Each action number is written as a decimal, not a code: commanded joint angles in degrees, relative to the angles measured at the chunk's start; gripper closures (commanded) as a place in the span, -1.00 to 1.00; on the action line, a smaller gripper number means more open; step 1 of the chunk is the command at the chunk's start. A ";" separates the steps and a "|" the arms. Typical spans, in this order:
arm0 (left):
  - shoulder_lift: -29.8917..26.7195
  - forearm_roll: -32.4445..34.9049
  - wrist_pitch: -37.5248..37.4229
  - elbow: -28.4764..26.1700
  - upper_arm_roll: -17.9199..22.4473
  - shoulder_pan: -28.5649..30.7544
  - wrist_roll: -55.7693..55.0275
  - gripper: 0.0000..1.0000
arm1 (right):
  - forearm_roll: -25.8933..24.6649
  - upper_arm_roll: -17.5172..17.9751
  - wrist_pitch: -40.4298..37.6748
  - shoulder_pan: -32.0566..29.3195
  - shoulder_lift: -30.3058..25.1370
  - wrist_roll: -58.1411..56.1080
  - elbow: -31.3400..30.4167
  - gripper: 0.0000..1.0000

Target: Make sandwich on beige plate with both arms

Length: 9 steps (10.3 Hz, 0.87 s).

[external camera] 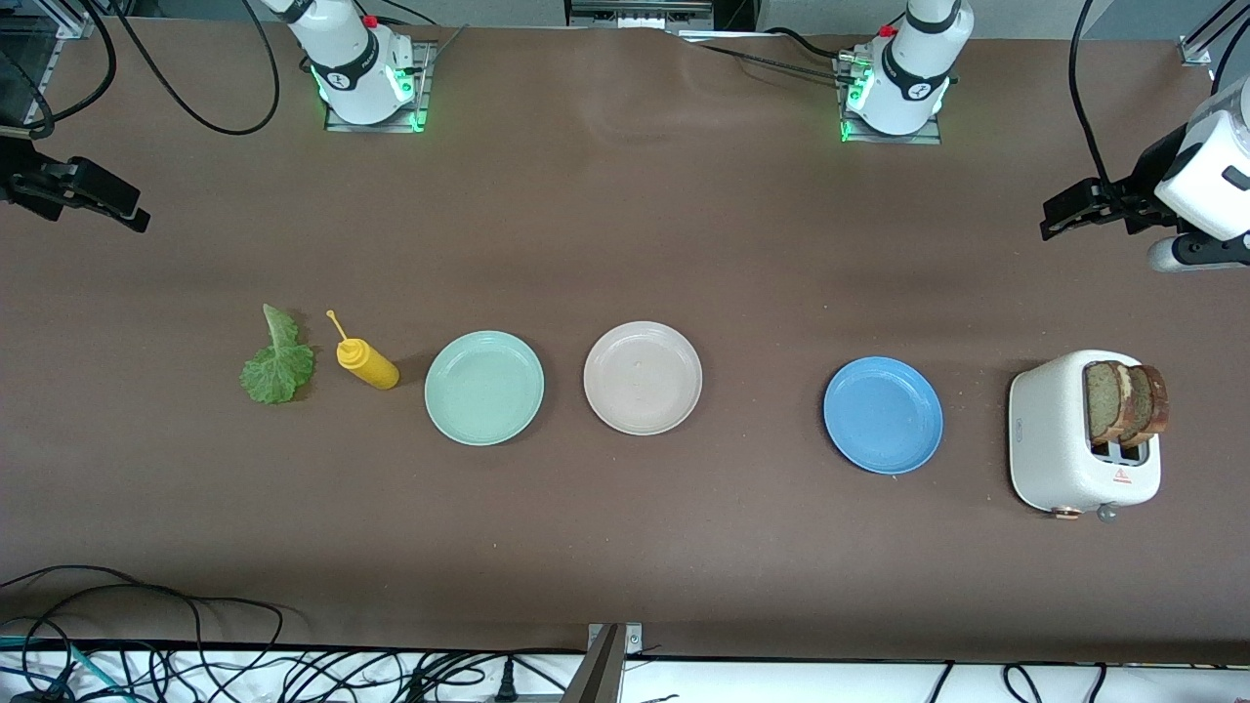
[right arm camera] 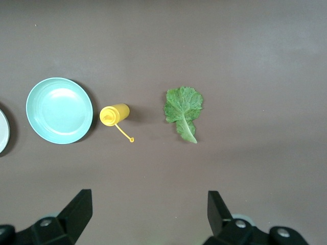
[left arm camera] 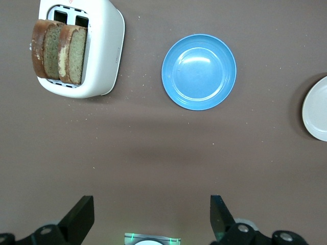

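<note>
The beige plate (external camera: 643, 377) (left arm camera: 317, 109) lies bare at mid-table, between a mint-green plate and a blue one. Two brown bread slices (external camera: 1123, 402) (left arm camera: 59, 51) stand upright in a white toaster (external camera: 1060, 444) (left arm camera: 104, 48) at the left arm's end. A green lettuce leaf (external camera: 278, 361) (right arm camera: 184, 108) lies flat at the right arm's end. My left gripper (external camera: 1060, 220) (left arm camera: 152, 212) hangs open over bare table at its own end, holding nothing. My right gripper (external camera: 122, 207) (right arm camera: 148, 204) hangs open over bare table at the other end, also holding nothing.
A mint-green plate (external camera: 484, 387) (right arm camera: 59, 110) lies beside the beige one toward the right arm's end. A yellow squeeze bottle (external camera: 368, 363) (right arm camera: 115, 113) stands upright between it and the lettuce. The blue plate (external camera: 883, 414) (left arm camera: 199, 71) lies beside the toaster.
</note>
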 commanded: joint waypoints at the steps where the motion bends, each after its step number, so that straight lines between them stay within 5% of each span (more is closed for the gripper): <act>1: 0.55 1.10 -0.94 1.47 -0.35 0.38 1.59 -1.00 | 1.10 0.17 -1.45 -0.01 -0.28 0.78 0.94 -1.00; 9: 0.56 1.02 -0.94 2.18 -0.35 0.38 1.33 -1.00 | 1.10 -0.09 -1.19 -0.09 -0.28 0.79 0.94 -1.00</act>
